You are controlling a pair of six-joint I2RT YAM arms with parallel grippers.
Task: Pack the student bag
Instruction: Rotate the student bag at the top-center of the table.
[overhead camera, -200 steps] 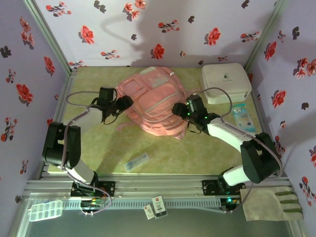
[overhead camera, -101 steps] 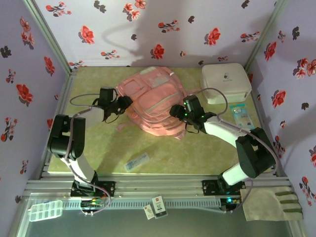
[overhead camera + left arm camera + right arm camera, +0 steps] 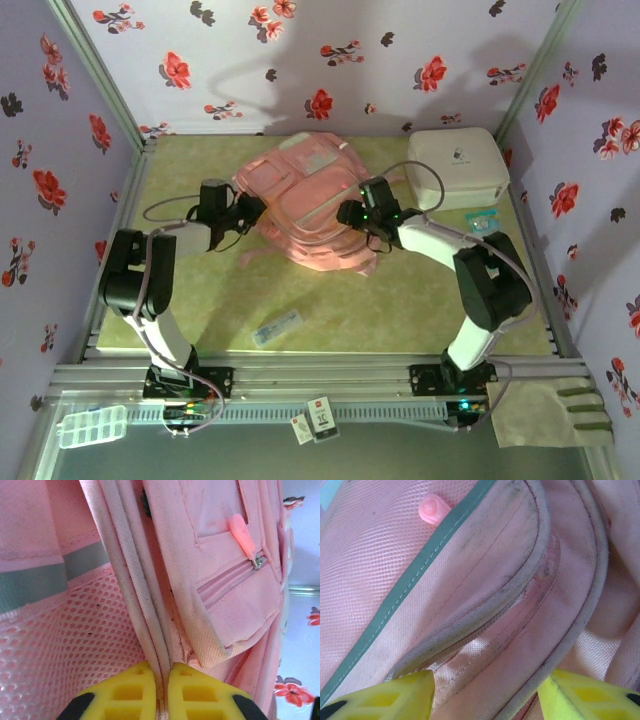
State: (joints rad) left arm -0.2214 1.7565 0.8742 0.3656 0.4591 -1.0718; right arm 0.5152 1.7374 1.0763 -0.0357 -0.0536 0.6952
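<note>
Back-centre of the table [image 3: 200, 300], student bag [image 3: 305, 215] lies flat: left gripper [image 3: 161, 680] clamped on its side piping as anchor, right gripper [image 3: 485, 692] jaws apart astride the opposite flap edge, likely to spread the opening.

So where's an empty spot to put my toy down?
Most room is in front, between the bag and the near edge, either side of the clear packet. The back left corner beside the bag is bare too. Back right is crowded: white case, blue packet and the right arm.
</note>
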